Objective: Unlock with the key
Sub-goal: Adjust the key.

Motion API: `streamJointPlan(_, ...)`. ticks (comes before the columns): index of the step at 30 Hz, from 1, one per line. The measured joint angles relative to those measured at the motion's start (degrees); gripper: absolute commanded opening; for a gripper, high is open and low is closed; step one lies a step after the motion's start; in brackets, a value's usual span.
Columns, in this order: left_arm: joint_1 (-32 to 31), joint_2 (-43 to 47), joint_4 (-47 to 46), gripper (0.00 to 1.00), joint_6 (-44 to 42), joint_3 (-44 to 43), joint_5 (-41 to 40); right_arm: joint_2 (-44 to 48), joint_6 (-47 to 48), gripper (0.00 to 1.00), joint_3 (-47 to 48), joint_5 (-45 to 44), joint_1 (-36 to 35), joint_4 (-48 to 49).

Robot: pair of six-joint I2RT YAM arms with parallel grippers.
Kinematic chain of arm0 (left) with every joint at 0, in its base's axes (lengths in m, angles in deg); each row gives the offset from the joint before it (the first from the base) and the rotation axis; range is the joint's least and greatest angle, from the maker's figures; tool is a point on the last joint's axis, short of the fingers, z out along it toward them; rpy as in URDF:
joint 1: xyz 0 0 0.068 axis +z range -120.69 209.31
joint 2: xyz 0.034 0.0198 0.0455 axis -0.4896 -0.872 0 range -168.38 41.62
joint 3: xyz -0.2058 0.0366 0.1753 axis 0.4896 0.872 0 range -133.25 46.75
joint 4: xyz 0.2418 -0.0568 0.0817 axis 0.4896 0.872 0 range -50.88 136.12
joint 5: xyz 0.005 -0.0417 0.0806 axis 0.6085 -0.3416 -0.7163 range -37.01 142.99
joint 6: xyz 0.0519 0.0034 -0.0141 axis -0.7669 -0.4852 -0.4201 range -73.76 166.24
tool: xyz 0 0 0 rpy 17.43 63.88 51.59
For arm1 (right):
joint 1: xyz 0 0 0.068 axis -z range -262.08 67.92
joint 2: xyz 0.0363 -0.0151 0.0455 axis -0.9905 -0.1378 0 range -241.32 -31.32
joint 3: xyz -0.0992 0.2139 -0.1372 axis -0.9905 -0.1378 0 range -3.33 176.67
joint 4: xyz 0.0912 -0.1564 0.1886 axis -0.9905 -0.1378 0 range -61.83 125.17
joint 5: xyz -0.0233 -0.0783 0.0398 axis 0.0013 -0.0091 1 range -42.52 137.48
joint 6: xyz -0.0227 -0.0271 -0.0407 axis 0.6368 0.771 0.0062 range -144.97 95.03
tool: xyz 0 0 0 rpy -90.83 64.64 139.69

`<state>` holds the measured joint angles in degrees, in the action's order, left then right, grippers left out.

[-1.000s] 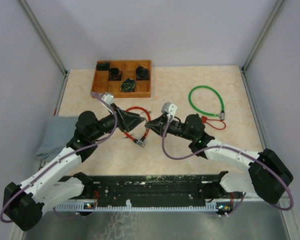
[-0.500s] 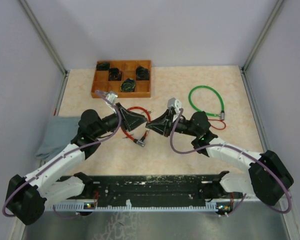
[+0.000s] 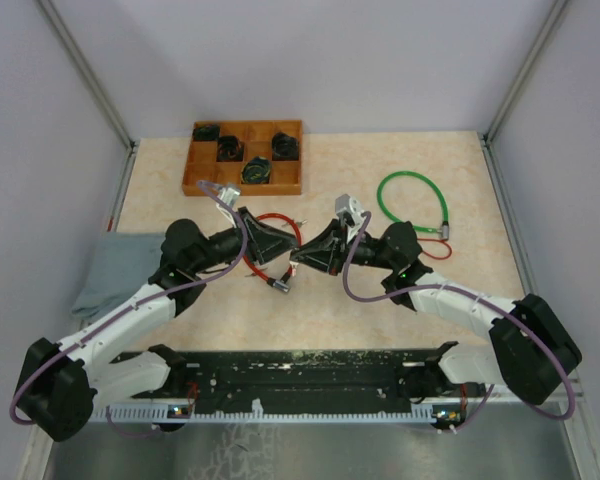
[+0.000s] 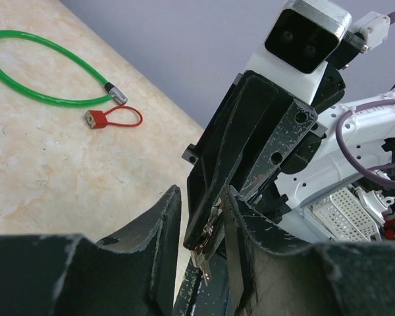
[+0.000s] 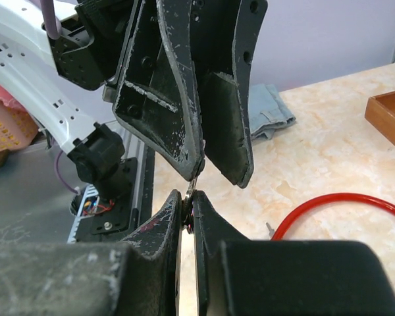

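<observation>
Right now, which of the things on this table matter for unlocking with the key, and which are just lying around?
For the job:
key, held up off the table
red cable lock nearest it, probably the one to open

Lying about:
green cable
small red loop lock
wooden tray
grey cloth

A: We see a red cable and a green cable on the beige marbled table.

B: We also note a brown tray, a grey-blue cloth and a silver key.
</observation>
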<state>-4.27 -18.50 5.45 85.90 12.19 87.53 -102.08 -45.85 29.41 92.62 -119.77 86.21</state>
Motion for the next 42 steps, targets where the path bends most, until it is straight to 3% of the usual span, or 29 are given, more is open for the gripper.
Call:
streamJointPlan(3, 0.1, 0.0, -0.7, 0.31, 0.3, 0.0, 0.0, -0.2, -0.4, 0.00, 0.0, 0.5, 0.0, 0.3)
streamJointPlan(11, 0.2, 0.0, -2.2, 0.00, 1.1, 0.6, 0.3, -1.1, -1.8, 0.00, 0.0, 1.7, 0.1, 0.7)
streamJointPlan(18, 0.3, 0.1, -3.0, 0.00, 2.0, 1.9, -0.3, -1.7, -2.8, 0.31, -0.1, 2.3, 0.3, 1.2)
streamJointPlan(23, 0.3, 0.4, -3.4, 0.00, 2.6, 3.4, -2.8, -1.7, -2.8, 0.40, -0.6, 0.3, 0.4, 3.1)
streamJointPlan(42, 0.3, 1.1, -10.1, 0.00, 7.3, 11.9, -14.9, 2.6, -5.4, 0.47, -11.5, -16.2, 0.4, 10.0)
